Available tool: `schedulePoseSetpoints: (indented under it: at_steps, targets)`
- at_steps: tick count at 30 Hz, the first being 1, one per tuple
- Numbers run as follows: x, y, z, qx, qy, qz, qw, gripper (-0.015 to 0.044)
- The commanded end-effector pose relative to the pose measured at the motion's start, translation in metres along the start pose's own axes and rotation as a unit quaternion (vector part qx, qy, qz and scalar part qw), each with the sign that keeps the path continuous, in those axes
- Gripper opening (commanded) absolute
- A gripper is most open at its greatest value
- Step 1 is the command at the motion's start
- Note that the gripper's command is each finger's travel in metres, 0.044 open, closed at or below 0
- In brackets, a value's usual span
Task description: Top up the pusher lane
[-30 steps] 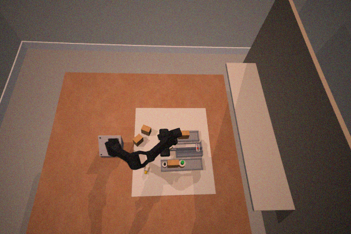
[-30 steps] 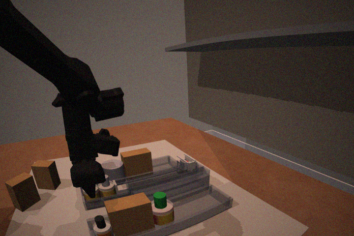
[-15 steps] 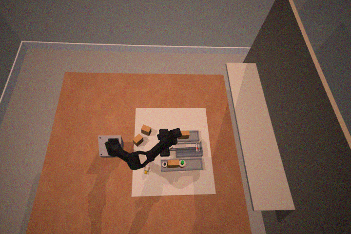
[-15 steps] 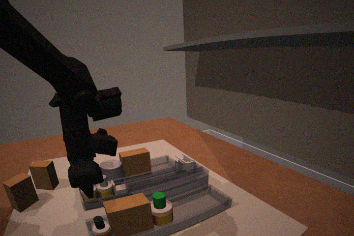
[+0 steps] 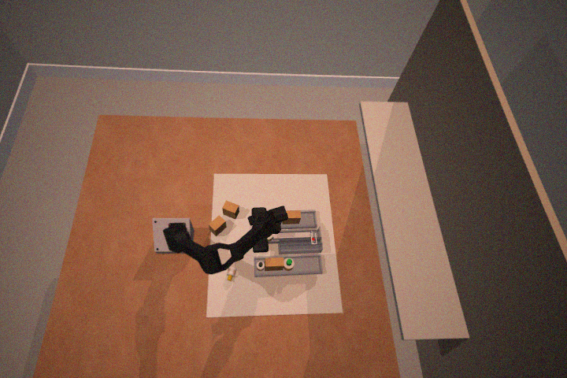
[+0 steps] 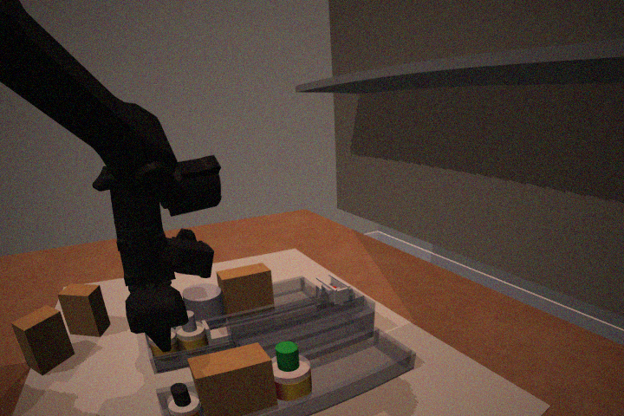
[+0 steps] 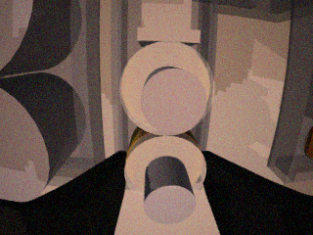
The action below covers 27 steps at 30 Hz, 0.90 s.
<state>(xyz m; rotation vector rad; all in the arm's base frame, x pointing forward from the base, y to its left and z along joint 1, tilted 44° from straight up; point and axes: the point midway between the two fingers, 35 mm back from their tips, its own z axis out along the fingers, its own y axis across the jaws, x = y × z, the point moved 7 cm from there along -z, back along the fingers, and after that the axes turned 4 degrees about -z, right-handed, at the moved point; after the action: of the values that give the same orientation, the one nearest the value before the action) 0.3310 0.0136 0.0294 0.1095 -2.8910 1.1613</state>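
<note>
A pale shelf (image 5: 416,223) (image 6: 470,73) juts from a dark wall (image 5: 485,178) (image 6: 494,132) above an orange-brown surface (image 5: 159,151) (image 6: 322,230).

Lane trays (image 5: 311,264) (image 6: 393,360) — translucent, plastic-looking; arm (image 5: 204,258) (image 6: 72,93) matt black; boxes (image 5: 274,264) (image 6: 234,380) matt, cardboard-like.
</note>
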Motion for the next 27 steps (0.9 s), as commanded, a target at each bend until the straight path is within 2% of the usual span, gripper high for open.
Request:
schedulePoseSetpoints:
  at_steps: [1,7,17,27]
  targets:
    - [0.0,0.0,0.0,0.001,0.0,0.002,1.0,0.0131]
    - [0.0,0.0,0.0,0.001,0.0,0.002,1.0,0.0285]
    - [0.0,0.0,-0.02,0.0,0.0,0.002,1.0,0.0285]
    - [0.014,0.002,-0.021,0.0,0.001,0.001,1.0,0.0285]
